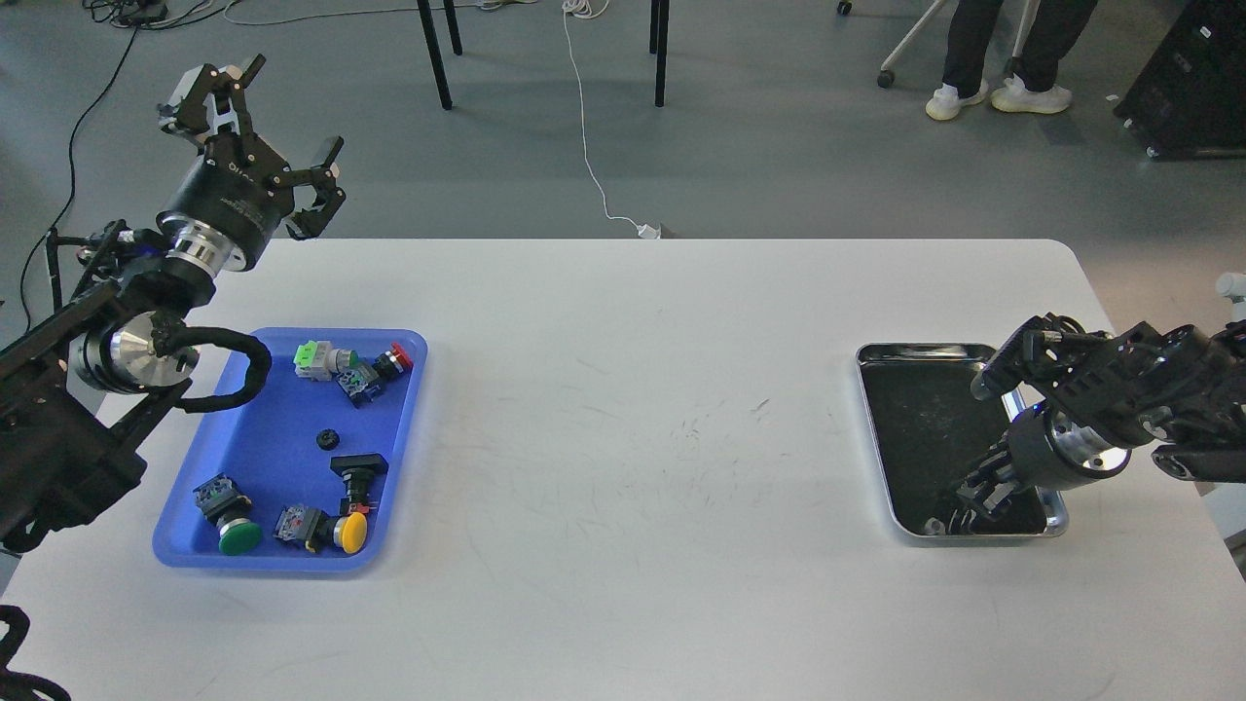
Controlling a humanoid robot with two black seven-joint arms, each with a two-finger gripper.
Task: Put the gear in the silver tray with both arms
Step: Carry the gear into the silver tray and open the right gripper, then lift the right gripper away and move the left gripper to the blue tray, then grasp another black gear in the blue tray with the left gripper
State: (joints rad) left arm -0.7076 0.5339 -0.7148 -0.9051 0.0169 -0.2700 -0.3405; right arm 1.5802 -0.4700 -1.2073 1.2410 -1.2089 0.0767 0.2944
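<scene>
A small black gear (322, 440) lies in the middle of the blue plastic tray (253, 409) on the left of the white table. The silver tray (915, 352) with its dark floor lies on the right. My left gripper (295, 105) is open and empty, held high beyond the table's far left edge, well away from the gear. My right gripper (981, 490) points down into the near end of the silver tray. Its fingers are dark and small, so I cannot tell them apart or see anything held in them.
The blue tray also holds several push-button switches with green (238, 536), yellow (352, 532) and red (400, 355) caps around the gear. Chair legs, cables and a person's feet (998, 97) are on the floor beyond the table.
</scene>
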